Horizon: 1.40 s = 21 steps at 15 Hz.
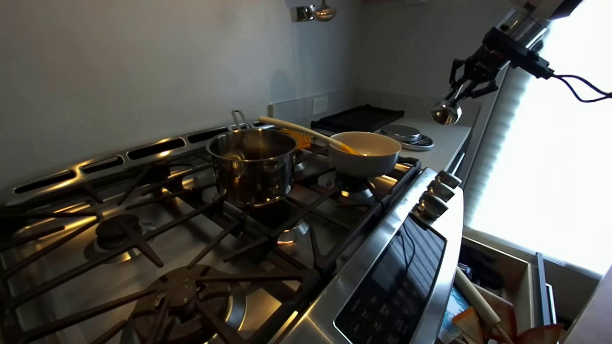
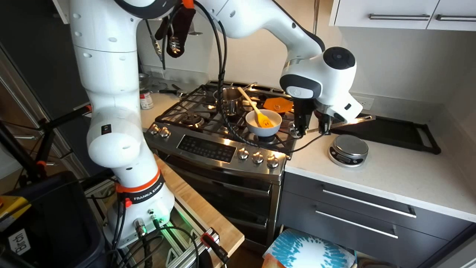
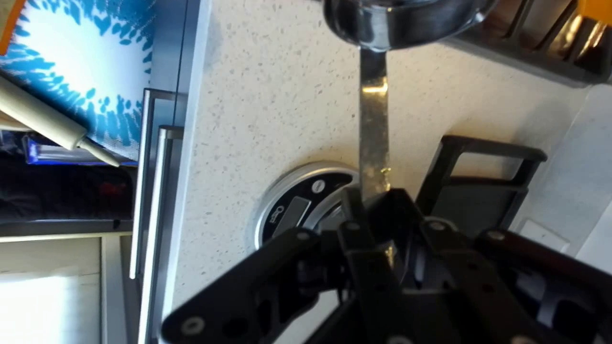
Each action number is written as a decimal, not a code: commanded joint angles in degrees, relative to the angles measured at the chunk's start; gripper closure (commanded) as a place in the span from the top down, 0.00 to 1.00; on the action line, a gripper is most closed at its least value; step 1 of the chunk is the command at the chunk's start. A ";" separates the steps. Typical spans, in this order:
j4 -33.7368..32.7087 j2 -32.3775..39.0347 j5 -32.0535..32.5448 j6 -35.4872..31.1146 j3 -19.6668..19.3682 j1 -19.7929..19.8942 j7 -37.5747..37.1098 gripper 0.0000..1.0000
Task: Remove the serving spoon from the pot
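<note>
A utensil, yellow-orange with a pale handle, shows in both exterior views (image 1: pixel 299 128) (image 2: pixel 256 108). Its head rests inside a wide grey bowl (image 1: pixel 366 165) with a pale inside, also in an exterior view (image 2: pixel 263 130); its handle leans out over the rim towards the steel saucepan. I see no handle on this bowl, and no shallow metal pan with a long pale handle. My gripper (image 1: pixel 462 91) is shut on the flat handle of the serving spoon, a steel ladle (image 3: pixel 374 119), above the counter and apart from the bowl. The ladle's bowl (image 1: pixel 446 113) hangs past the fingertips.
A shiny steel saucepan (image 1: pixel 253 167) stands beside the bowl on the stove grates. An orange trivet (image 2: pixel 278 105) lies behind it. On the counter are a round scale (image 2: pixel 348 150) and a black tray (image 2: pixel 386 134). A drawer below stands open with a rolling pin (image 3: pixel 43 112).
</note>
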State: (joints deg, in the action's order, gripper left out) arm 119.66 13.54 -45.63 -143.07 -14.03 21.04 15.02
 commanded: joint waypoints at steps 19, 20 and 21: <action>-54.35 39.68 5.93 21.37 2.24 6.17 -32.92 0.05; -55.66 40.50 5.83 21.82 2.24 6.57 -33.00 0.19; -55.55 40.52 5.84 21.80 2.19 6.57 -32.95 0.19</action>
State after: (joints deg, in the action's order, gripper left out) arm 64.11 54.06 -39.79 -121.27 -11.85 27.60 -17.93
